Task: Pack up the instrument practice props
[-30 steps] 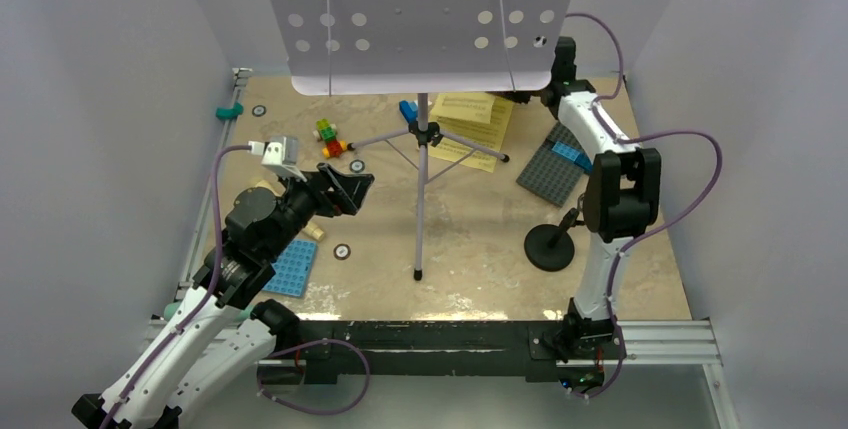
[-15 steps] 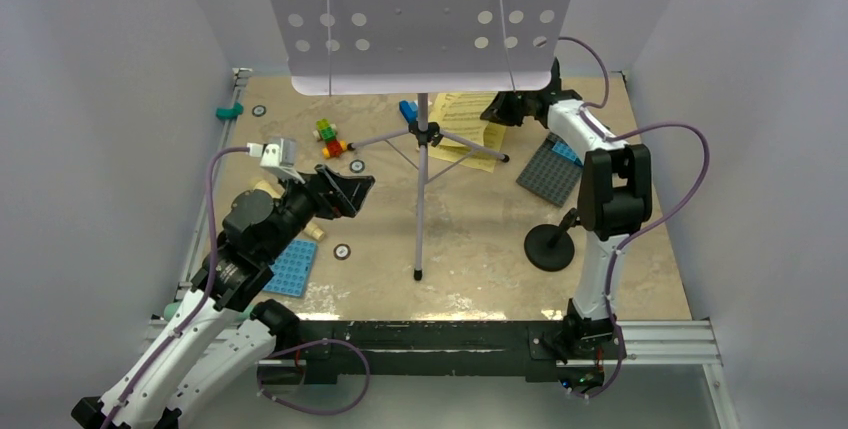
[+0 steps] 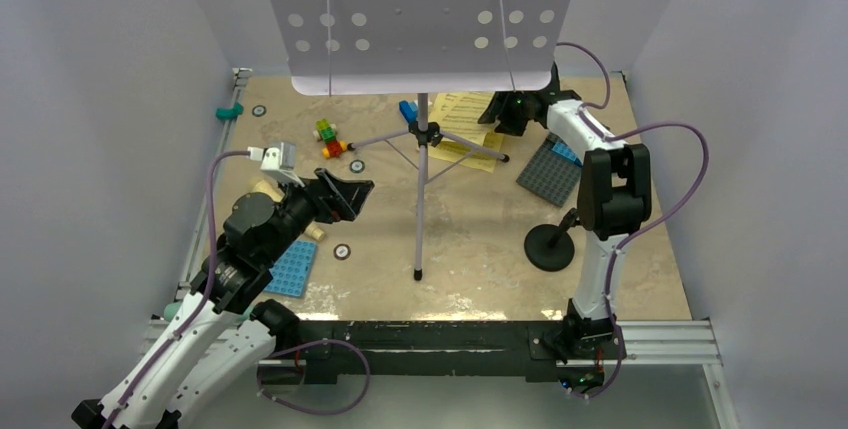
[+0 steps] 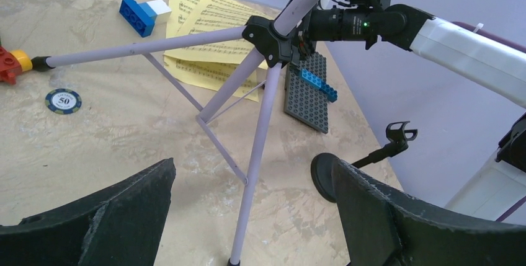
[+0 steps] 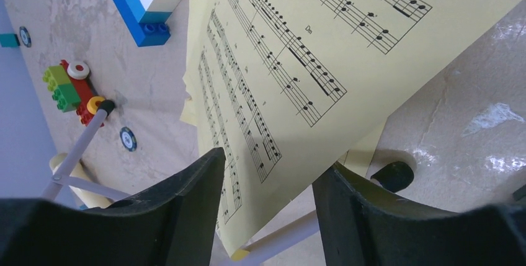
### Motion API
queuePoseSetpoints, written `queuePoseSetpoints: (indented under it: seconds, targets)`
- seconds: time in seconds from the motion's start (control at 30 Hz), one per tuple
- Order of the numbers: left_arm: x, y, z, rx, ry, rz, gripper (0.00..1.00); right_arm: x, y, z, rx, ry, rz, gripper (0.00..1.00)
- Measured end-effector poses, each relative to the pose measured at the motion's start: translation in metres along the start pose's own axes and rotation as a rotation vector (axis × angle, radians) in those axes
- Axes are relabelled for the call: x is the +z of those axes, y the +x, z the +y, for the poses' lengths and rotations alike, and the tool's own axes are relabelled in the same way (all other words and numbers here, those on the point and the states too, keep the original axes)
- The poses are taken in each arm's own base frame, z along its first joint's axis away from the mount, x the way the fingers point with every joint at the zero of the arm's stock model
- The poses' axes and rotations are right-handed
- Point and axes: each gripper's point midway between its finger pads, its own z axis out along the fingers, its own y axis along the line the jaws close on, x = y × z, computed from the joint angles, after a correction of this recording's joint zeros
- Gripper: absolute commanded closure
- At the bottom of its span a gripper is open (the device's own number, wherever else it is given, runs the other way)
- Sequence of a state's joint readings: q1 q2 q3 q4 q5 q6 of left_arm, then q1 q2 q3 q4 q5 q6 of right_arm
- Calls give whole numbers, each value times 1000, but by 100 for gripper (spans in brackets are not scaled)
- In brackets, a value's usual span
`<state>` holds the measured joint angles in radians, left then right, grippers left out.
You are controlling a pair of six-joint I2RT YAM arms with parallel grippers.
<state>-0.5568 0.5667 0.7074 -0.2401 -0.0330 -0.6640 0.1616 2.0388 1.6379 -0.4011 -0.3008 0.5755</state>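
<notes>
Yellow printed sheet-music pages (image 3: 462, 124) lie on the beige tabletop (image 3: 470, 239) at the upper middle of the overhead frame, one edge between the right tool's (image 3: 493, 116) parted fingers, while the left tool (image 3: 352, 192) gapes wide and empty left of centre.

1. I see a beige marbled table (image 3: 470, 239). The tripod music stand (image 3: 421, 184) has its feet planted mid-table.
2. Far side: yellow sheet-music pages (image 3: 462, 109), one tripod leg crossing over them; blue-and-white brick (image 3: 408, 110) just left.
3. Right: grey baseplate (image 3: 548, 174); black round-base mic stand (image 3: 549, 247) nearer me.
4. Left: colourful bricks (image 3: 330, 137), blue baseplate (image 3: 290, 269), scattered round chips (image 3: 342, 250).
</notes>
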Motion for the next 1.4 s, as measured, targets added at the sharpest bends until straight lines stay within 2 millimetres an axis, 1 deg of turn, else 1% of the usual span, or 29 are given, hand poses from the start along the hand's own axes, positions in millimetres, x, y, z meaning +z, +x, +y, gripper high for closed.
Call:
queuePoseSetpoints:
  seconds: [0.1,0.23,0.27,0.4,0.5,0.63,0.73,0.77,0.8,0.87,0.9,0.97,1.07,1.2,1.33,1.4]
  targets:
    - [-1,3,2,-7,-9,11,0,-2,0,-1,-10,11,3,62]
    - [-2,5,3,-22,-10,13,0,-3,0,1,-15,2,7,76]
    - [-2,6,3,-25,-10,15,0,-2,1,1,-13,-2,9,83]
    - [-3,11,6,-34,-19,26,0,3,7,1,1,-32,12,99]
    - [-4,11,7,-35,-18,25,0,6,9,3,1,-55,12,100]
    - [-4,13,8,-35,-22,29,0,6,0,15,-35,-89,-22,100]
    - [-3,14,9,-35,-25,33,0,-1,-15,31,-74,-103,-48,100]
    - [-3,15,9,-35,-26,35,0,-4,-22,38,-88,-109,-60,100]
    - [-2,15,10,-35,-28,37,0,-7,-29,43,-100,-113,-77,97]
    - [-2,16,10,-34,-28,37,0,-9,-36,47,-110,-112,-95,84]
    - [-2,16,10,-34,-28,37,0,-8,-35,45,-110,-103,-90,77]
    - [-2,15,10,-34,-28,37,0,-6,-27,37,-99,-82,-68,65]
    - [-2,16,10,-34,-29,38,0,1,-9,18,-77,-30,-15,52]
    - [-1,17,11,-34,-32,43,0,6,6,4,-57,13,35,43]
    - [-1,18,11,-34,-33,44,0,5,9,-2,-53,39,36,39]
    - [-1,17,11,-34,-32,43,0,-1,9,-4,-54,54,25,37]
